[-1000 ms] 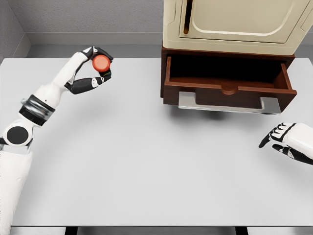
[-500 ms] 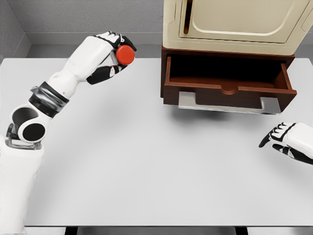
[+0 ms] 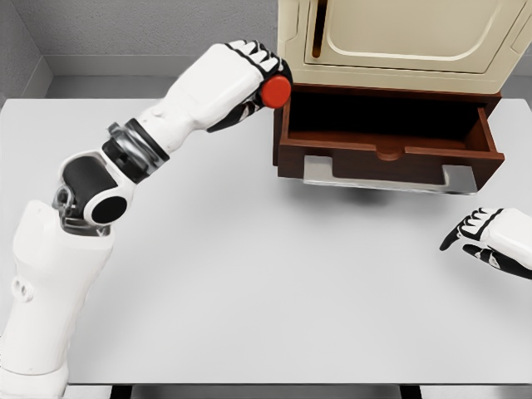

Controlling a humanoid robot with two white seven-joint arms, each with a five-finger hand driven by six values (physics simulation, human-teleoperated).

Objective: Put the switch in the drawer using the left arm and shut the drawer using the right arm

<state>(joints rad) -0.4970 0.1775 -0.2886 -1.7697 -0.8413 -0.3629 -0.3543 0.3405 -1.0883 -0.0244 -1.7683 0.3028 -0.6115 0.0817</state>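
Grasping the switch (image 3: 276,91) in my left robot hand (image 3: 241,76), I should clear the drawer (image 3: 391,137) wall before releasing.

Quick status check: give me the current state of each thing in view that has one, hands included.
Drawer: pulled open, interior looks empty.
Switch: held in the air at the drawer's left edge, not inside yet.
Left hand: shut on the switch, raised above the table.
Right hand: open, holding nothing, low at the table's right edge.
Cream cabinet door: cannot tell whether it is latched.
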